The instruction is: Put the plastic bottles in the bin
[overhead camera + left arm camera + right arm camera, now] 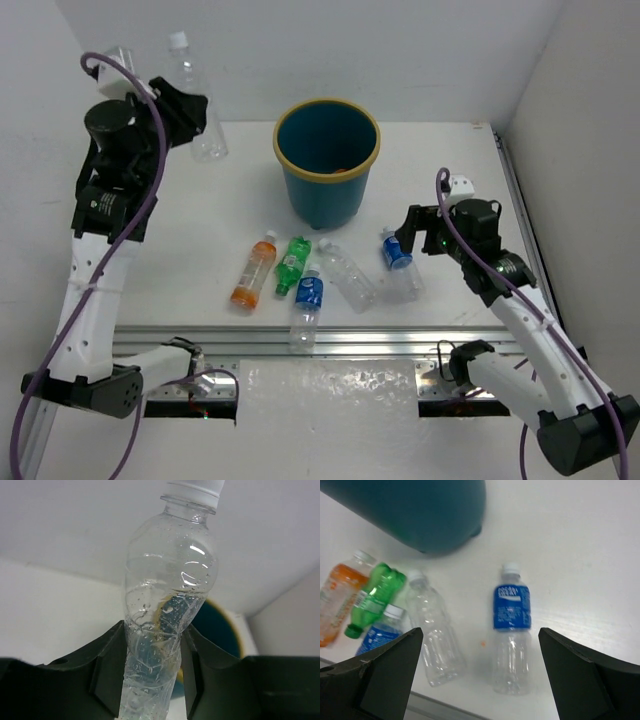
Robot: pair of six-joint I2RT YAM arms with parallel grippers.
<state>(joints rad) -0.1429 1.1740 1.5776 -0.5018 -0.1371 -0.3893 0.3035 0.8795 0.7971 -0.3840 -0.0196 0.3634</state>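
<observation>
Two fingers [105,670] of my left gripper [152,650] are clenched on the lower body of a clear bottle [170,590], which stands nearly upright between them, white cap on top and droplets clinging inside its wall. I hold it high above the counter [200,230] at the far left, off to the left of the bin [330,195] and apart from it. From my wrist the bin's yellow rim and teal inside show just behind the bottle, to its right. A speck of orange [342,170] lies at the bin's bottom, too small for me to name.

My right gripper [479,640] is released, its fingers [385,675] spread wide with nothing between them. It hangs over a blue bottle [512,610] that lies on the counter to the right of the bin, cap pointing away from me, label at the cap end. Just left of it lies a second clear bottle [435,635], cap toward the bin. Further left, in front of the bin, three more lie close together: a second blue bottle [308,295] nearest me, a green bottle [293,262] beside it, and an orange bottle [253,270] at the left end, just beside the green one.
</observation>
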